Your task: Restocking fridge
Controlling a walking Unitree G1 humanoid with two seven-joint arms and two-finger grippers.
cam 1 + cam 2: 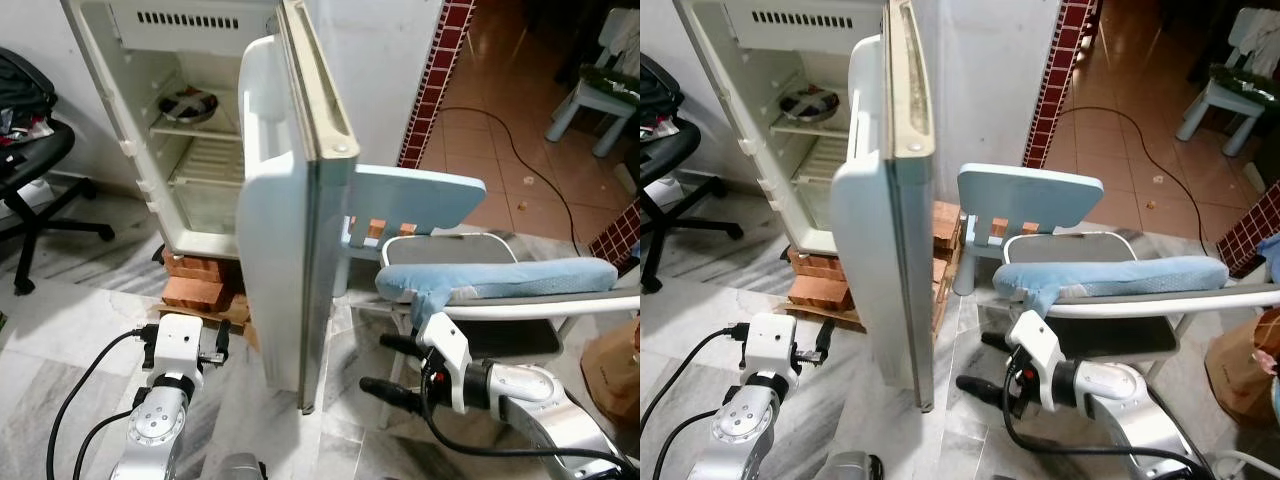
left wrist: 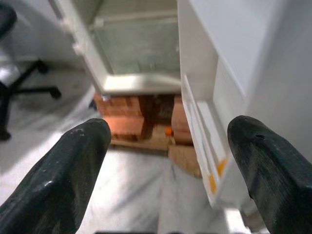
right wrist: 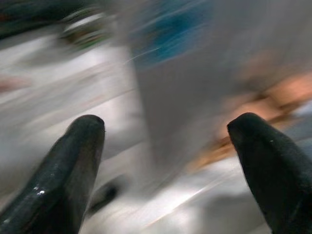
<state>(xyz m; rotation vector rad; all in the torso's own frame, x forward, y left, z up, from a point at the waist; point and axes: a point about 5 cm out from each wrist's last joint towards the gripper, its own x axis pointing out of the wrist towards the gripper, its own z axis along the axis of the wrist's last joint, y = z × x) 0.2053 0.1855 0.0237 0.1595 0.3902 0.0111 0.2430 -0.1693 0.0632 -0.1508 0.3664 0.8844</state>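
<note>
Right now you're facing the fridge (image 1: 200, 130), door (image 1: 290, 220) swung out toward you, edge-on. Fridge sits on a stack of bricks (image 1: 195, 285), w/ more bricks behind the door. Inside you see 2 wire shelves; a round metal dish (image 1: 190, 105) lies on the upper 1, lower shelf bare as far as you can tell.

Your left gripper (image 2: 165, 156) hangs low in front of the fridge, short of the bricks, fingers spread wide, nothing btwn them; thru the wrist cam you look at the fridge's bottom edge, the bricks and the door's inner rack. Your right gripper (image 1: 385, 365) is on the other side of the door, near its bottom corner, fingers pointing at the door, also wide apart and empty; its wrist view is blurred.

Beyond the door stand a pale blue kid's chair (image 1: 420, 195) and a grey seat w/ a blue cloth (image 1: 500, 280) draped over it. Left of the fridge: a black office chair (image 1: 30, 170). Floor is grey marble tile.
</note>
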